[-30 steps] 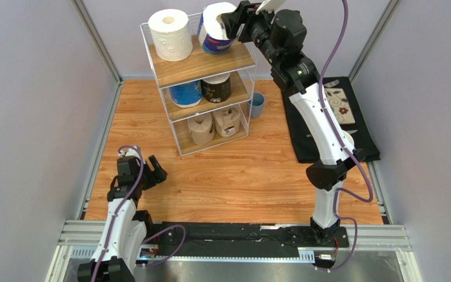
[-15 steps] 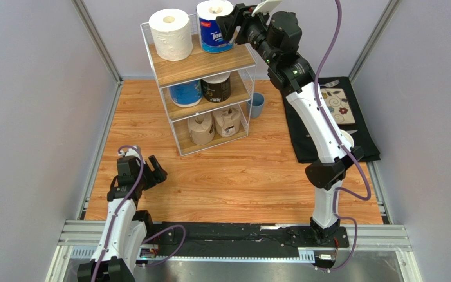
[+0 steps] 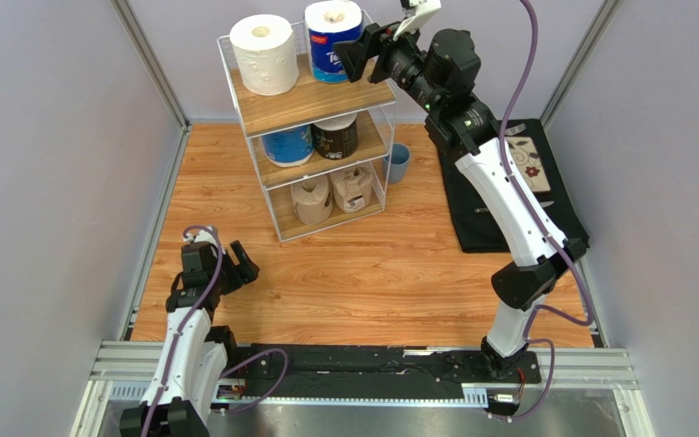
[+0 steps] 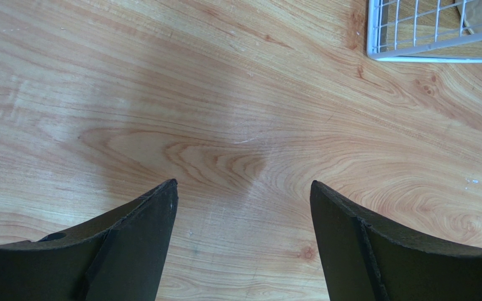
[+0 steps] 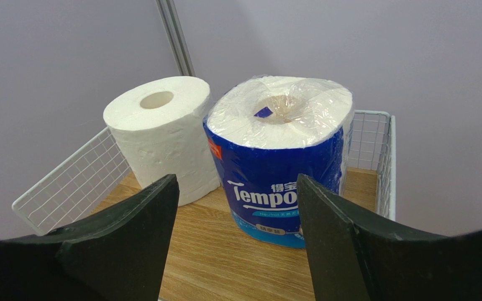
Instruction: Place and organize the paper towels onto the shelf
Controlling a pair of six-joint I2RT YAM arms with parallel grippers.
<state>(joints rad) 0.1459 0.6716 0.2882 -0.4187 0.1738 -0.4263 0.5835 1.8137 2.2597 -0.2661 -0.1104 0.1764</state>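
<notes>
White wire shelf point(image 3: 308, 96) at 12 o'clock on the wooden bench point(image 3: 371, 273), loaded with all six paper towels. On the top board, plain white roll point(image 3: 264, 53) at 9 o'clock and blue-wrapped roll point(image 3: 333, 41) just beside it at 3 o'clock, both upright. On the middle board, second blue roll point(image 3: 287, 144) beside dark-wrapped roll point(image 3: 336, 137). On the bottom board, brown roll point(image 3: 311, 198) and second brown roll point(image 3: 353, 187).

At 3 o'clock of the blue-wrapped roll, right jaws spread wide, level with it and gripping nothing. From the right wrist camera, that roll framed beyond the fingertips point(image 5: 165, 188), apart from both. At 7 o'clock of the bench, left jaws likewise spread and empty over bare wood.

Near the shelf's wire side at 3 o'clock, blue cup point(image 3: 399, 164). At 2 o'clock of the bench, black mat point(image 3: 473, 214) bearing a patterned card point(image 3: 531, 168).

Middle rolls half tucked under the top board. Brown rolls partly behind wire. Mat and card partly covered by the right arm point(image 3: 508, 209). From the left wrist camera, only one shelf corner, cut off at 1 o'clock. Print on the blue wrap clipped by a finger.
</notes>
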